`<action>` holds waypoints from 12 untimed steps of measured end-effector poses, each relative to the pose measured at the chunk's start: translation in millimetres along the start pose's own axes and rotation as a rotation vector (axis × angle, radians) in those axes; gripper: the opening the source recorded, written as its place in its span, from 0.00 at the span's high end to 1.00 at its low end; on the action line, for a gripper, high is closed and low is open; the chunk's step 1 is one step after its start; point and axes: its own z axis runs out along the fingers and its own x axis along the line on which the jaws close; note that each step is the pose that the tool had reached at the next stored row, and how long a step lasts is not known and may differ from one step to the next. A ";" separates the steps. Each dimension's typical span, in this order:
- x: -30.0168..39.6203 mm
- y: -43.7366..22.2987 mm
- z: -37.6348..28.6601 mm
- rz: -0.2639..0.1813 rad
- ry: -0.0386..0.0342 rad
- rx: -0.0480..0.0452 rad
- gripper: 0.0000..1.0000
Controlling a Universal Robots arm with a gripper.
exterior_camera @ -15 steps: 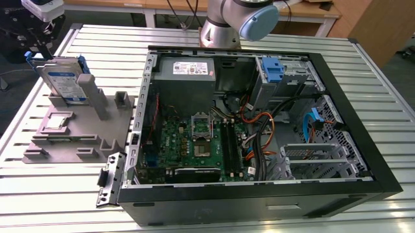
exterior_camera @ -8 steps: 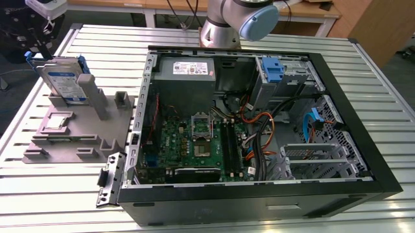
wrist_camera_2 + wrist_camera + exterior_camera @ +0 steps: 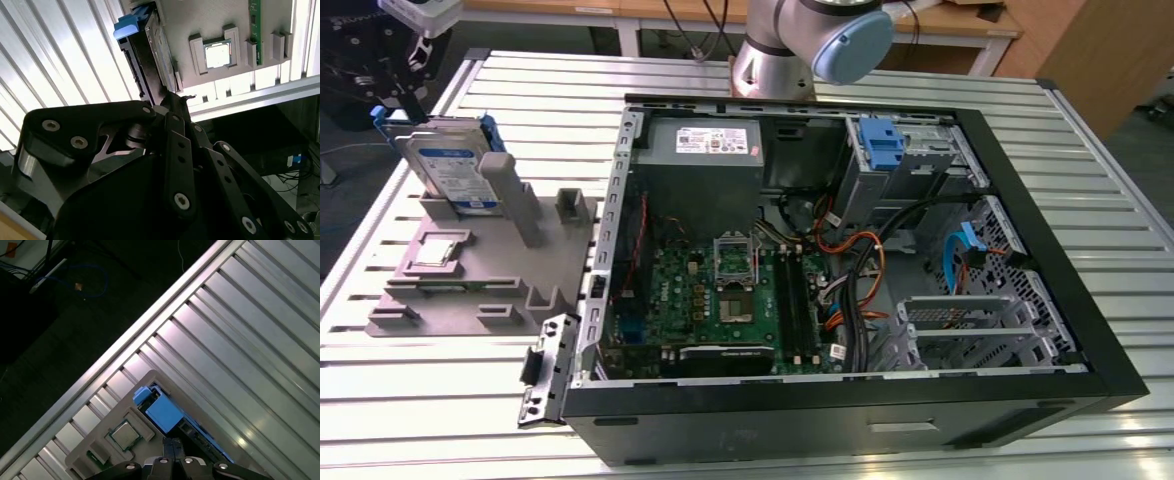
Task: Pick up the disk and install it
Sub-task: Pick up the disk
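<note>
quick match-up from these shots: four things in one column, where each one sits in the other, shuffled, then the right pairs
1 disk
2 processor chip
3 blue bracket
4 gripper

A inside the computer case
B lying flat in the grey fixture
C at the disk's top end
D standing on edge in the grey fixture

Pairs: 1-D, 2-B, 3-A, 4-C

End effector (image 3: 172,444) points downward — fingertips pressed together.
</note>
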 end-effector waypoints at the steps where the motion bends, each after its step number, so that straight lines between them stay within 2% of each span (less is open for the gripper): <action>1: 0.0 0.0 0.0 0.000 0.0000 0.0000 0.89; 7: 0.0 0.0 0.0 -0.005 0.0003 0.0001 0.89; 12: 0.0 0.0 0.0 -0.050 0.0022 0.0008 0.89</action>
